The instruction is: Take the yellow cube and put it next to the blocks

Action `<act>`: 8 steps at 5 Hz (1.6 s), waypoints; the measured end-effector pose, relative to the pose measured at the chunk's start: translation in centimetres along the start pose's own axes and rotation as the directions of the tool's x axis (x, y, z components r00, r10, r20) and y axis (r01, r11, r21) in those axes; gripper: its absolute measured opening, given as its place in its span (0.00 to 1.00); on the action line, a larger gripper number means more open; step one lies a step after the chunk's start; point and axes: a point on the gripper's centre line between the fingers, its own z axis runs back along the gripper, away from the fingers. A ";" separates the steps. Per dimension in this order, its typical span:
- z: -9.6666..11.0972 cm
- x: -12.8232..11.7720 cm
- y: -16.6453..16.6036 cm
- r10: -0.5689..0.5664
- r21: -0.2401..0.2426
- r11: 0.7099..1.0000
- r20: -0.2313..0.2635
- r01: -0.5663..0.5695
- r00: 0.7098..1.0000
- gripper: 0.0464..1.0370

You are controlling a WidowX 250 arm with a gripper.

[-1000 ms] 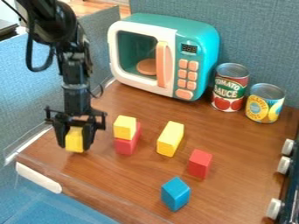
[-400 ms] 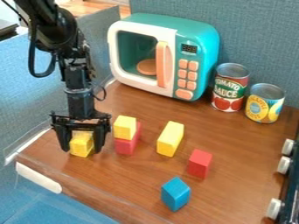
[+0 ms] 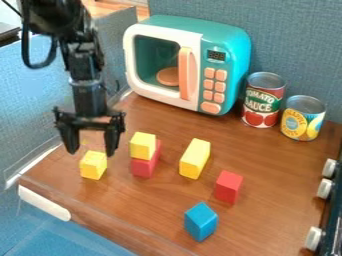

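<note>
From where I'm standing, it's a toy kitchen: a teal play microwave [image 3: 227,55], a tomato sauce can [image 3: 262,100] and pineapple can [image 3: 303,118] right of it, white knobs [image 3: 324,188] farther right, blue fabric panels [image 3: 294,35] behind the microwave.

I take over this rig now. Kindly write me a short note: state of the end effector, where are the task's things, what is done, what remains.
End effector: open, nothing in its grip, just above the single yellow cube.
Things: the cube rests on the table, a small gap from the red block that carries a yellow block.
Done: cube is down beside them.
Left: probably only backing away; nudge it closer if contact is wanted.
</note>
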 end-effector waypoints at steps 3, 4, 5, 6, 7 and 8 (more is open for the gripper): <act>4.3 1.2 -7.2 -0.310 0.030 0.950 0.003 0.310 0.951 0.96; 5.2 1.5 -8.8 -0.335 0.041 0.942 0.050 0.334 0.941 0.96; 5.2 1.2 -9.2 -0.311 0.036 0.950 0.039 0.310 0.949 0.96; 5.2 1.2 -9.2 -0.314 0.035 0.949 0.039 0.313 0.949 0.96; 5.3 1.2 -9.2 -0.314 0.035 0.949 0.041 0.313 0.949 0.96; 5.3 1.2 -9.2 -0.312 0.035 0.950 0.041 0.311 0.949 0.96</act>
